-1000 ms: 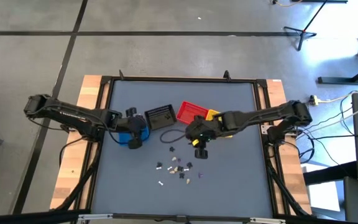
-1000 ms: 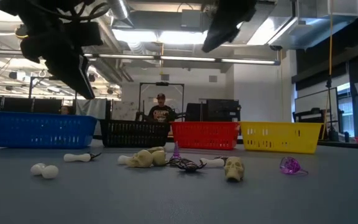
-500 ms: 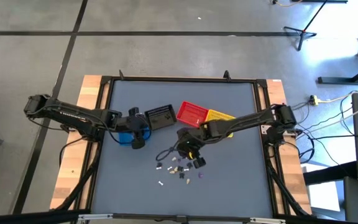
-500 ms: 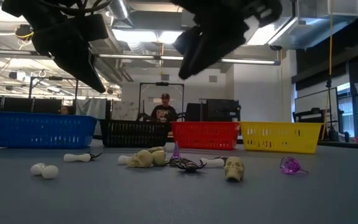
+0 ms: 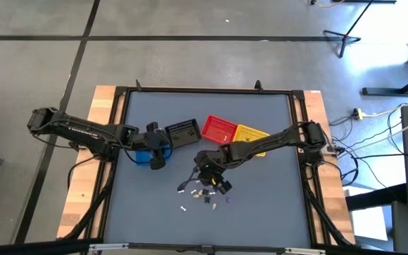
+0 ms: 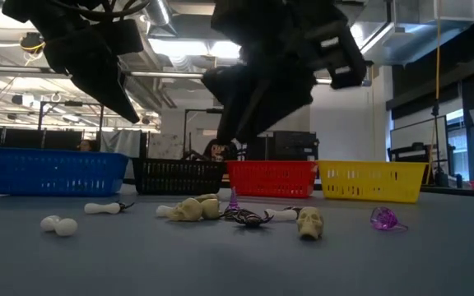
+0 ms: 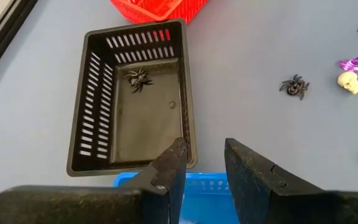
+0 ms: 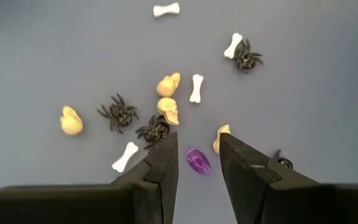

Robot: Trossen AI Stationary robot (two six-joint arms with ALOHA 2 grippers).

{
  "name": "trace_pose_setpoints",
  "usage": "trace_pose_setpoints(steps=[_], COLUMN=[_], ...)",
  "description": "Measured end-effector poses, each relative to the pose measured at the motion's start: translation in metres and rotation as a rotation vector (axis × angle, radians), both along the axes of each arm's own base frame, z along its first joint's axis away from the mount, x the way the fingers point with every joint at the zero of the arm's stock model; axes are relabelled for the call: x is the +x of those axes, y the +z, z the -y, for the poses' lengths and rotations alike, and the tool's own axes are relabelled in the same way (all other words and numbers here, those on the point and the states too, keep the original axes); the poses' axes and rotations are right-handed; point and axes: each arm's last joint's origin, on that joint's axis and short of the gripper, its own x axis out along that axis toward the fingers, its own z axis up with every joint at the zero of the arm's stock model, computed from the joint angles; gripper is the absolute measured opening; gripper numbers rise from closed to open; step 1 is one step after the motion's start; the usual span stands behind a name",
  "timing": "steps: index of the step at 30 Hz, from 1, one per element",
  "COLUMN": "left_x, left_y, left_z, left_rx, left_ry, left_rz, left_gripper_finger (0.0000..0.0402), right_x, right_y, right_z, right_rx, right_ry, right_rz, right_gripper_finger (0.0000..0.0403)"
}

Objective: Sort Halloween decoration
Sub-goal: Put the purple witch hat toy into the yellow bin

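The right tool (image 8: 196, 163), fingers apart and empty, hangs over the trinkets (image 8: 166, 109) scattered mid-tabletop (image 5: 261, 212), lined up on a purple gem (image 8: 197, 160). Next likely: descend and pinch it. The left tool (image 7: 202, 163), slightly parted, waits above the blue basket (image 7: 197, 182).

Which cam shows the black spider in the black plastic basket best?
Left wrist view: the small black spider lies plainly on the floor of the black slatted plastic basket. High view shows it only as a small dark blob; low view only the basket's side wall; right wrist neither.

black spiders (image 8: 118, 112), cream skulls (image 8: 167, 109), white bones (image 8: 196, 88), purple trinket (image 8: 197, 160)
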Motion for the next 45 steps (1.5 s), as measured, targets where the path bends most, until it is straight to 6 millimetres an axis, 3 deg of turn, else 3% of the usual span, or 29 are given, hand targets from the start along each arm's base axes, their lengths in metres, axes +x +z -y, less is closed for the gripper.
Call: trace_pose_setpoints(steps=[11,21,32,45], left_x=[0.0,0.0,0.0,0.001], left_y=[0.0,0.0,0.0,0.001], left_z=[0.0,0.0,0.0,0.0], left_rx=[0.002,0.004,0.004,0.003], left_ry=[0.002,0.004,0.003,0.003], left_rz=[0.002,0.002,0.004,0.011], left_gripper_finger=[0.0102,0.0102,0.0102,0.0102], right_x=[0.006,0.007,0.01,0.011], right_y=[-0.026,-0.028,-0.045,-0.047], right_z=[-0.001,0.001,0.0,0.0], right_rx=[-0.02,-0.061,-0.075,-0.076], right_ry=[0.021,-0.002,0.015,0.015], right_rz=[-0.042,-0.036,-0.06,-0.058], right_gripper_finger=[0.0115,0.0115,0.0115,0.0115])
